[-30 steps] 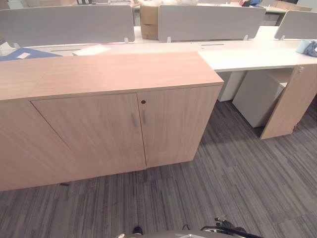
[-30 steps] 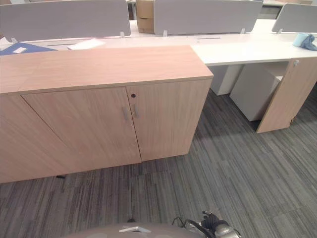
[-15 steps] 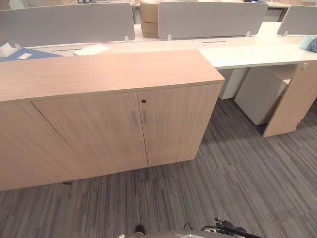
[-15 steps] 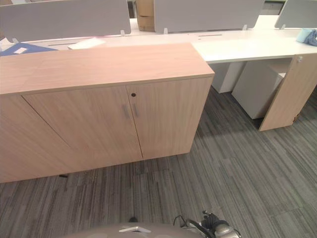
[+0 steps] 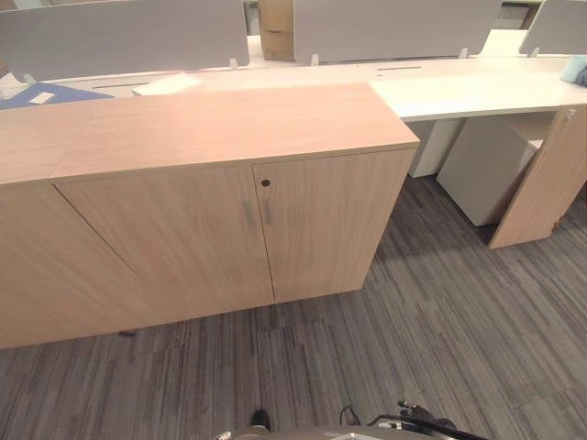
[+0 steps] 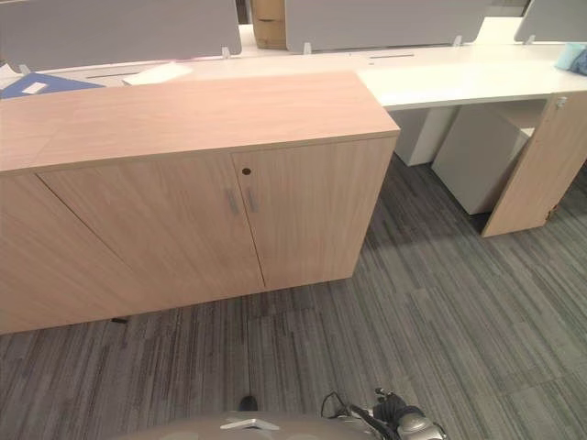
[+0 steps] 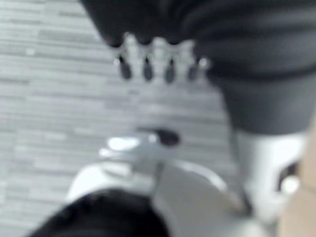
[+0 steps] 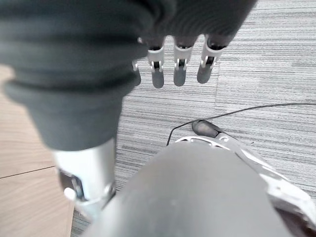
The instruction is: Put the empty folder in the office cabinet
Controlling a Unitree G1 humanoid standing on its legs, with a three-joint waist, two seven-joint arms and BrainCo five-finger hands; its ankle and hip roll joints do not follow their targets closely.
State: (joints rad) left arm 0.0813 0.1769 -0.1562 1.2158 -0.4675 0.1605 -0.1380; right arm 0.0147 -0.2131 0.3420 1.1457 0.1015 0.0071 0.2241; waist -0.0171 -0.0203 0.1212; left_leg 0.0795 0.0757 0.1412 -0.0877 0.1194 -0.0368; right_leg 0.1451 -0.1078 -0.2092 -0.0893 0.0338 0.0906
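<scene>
The wooden office cabinet [image 5: 229,128] stands in front of me with both doors [image 5: 165,238] closed. Two slim handles [image 5: 247,214] meet at its middle, under a small keyhole [image 5: 265,183]. A blue folder [image 5: 41,94] lies flat on the desk behind the cabinet's far left end, and a white sheet [image 5: 170,84] lies beside it. My left hand [image 7: 158,64] hangs over the carpet with straight fingers and holds nothing. My right hand [image 8: 180,69] hangs the same way, open and empty.
A white desk [image 5: 477,92] runs behind and to the right of the cabinet, with grey divider screens [image 5: 128,37] and a cardboard box [image 5: 273,23]. Under it stand a white pedestal [image 5: 477,170] and a wooden side panel [image 5: 541,183]. Grey striped carpet [image 5: 413,321] covers the floor.
The whole picture has shifted slightly, so the camera has moved; the cabinet, folder and desk stay where they were.
</scene>
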